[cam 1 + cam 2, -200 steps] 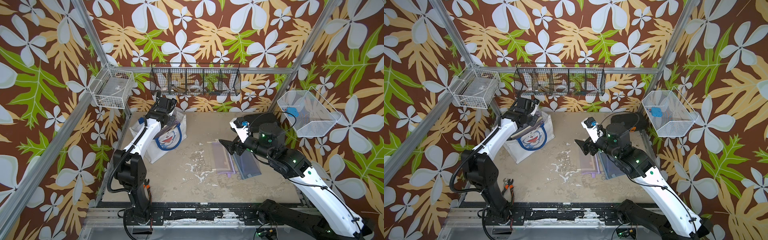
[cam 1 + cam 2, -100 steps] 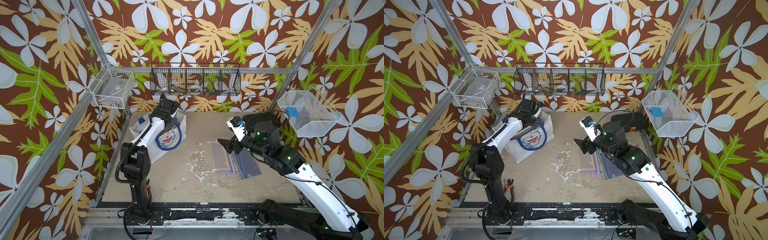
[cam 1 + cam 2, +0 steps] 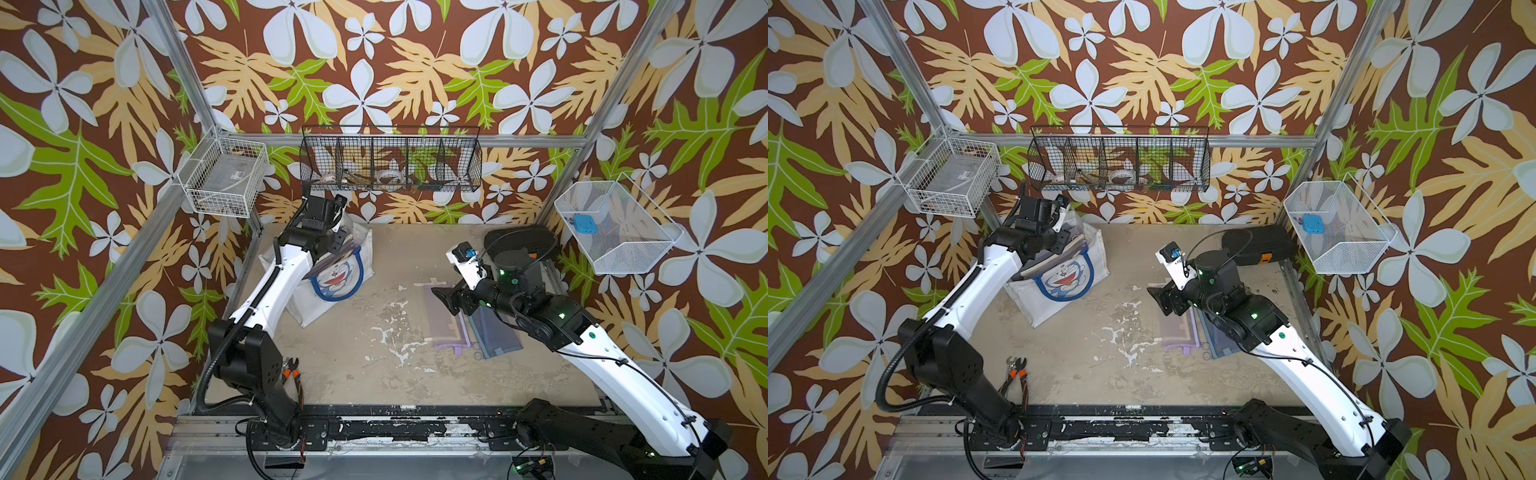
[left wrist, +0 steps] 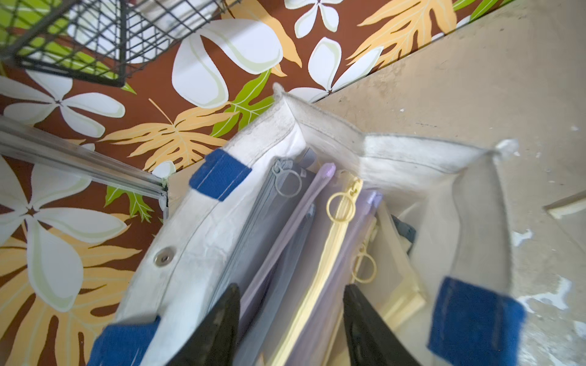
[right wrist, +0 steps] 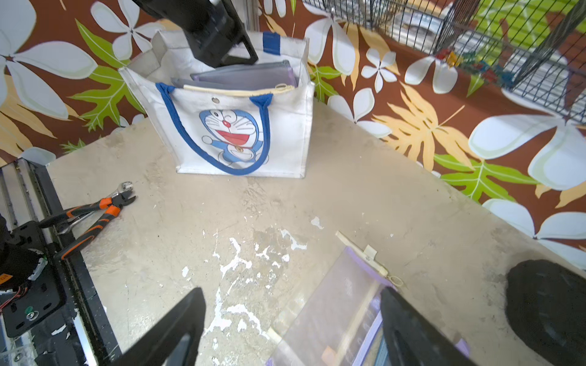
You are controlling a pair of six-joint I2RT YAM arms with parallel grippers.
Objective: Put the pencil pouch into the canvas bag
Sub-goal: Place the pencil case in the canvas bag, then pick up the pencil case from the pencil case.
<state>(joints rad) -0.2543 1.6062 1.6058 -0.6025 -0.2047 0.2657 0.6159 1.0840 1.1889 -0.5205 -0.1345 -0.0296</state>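
The white canvas bag (image 3: 338,286) (image 3: 1069,284) (image 5: 241,133) with blue handles and a cartoon cat stands at the back left. Several translucent pencil pouches (image 4: 295,240) stand upright inside its rim (image 4: 348,142). My left gripper (image 4: 290,290) (image 3: 340,244) hangs in the bag's mouth, open, its fingers either side of the pouch tops and gripping none. A purple pencil pouch (image 3: 446,322) (image 5: 336,310) lies flat on the table beside a blue one (image 3: 498,334). My right gripper (image 5: 291,291) (image 3: 442,299) hovers open above the purple pouch's far end.
A black hard case (image 3: 519,241) (image 5: 548,313) sits at the back right. Orange-handled pliers (image 3: 1015,372) (image 5: 92,212) lie near the left arm's base. A black wire basket (image 3: 390,160) and two white ones (image 3: 226,178) (image 3: 615,228) hang on the walls.
My left gripper, shut a moment ago, has opened over the bag, and its wrist has shifted slightly. My right gripper has come down a little toward the purple pouch.
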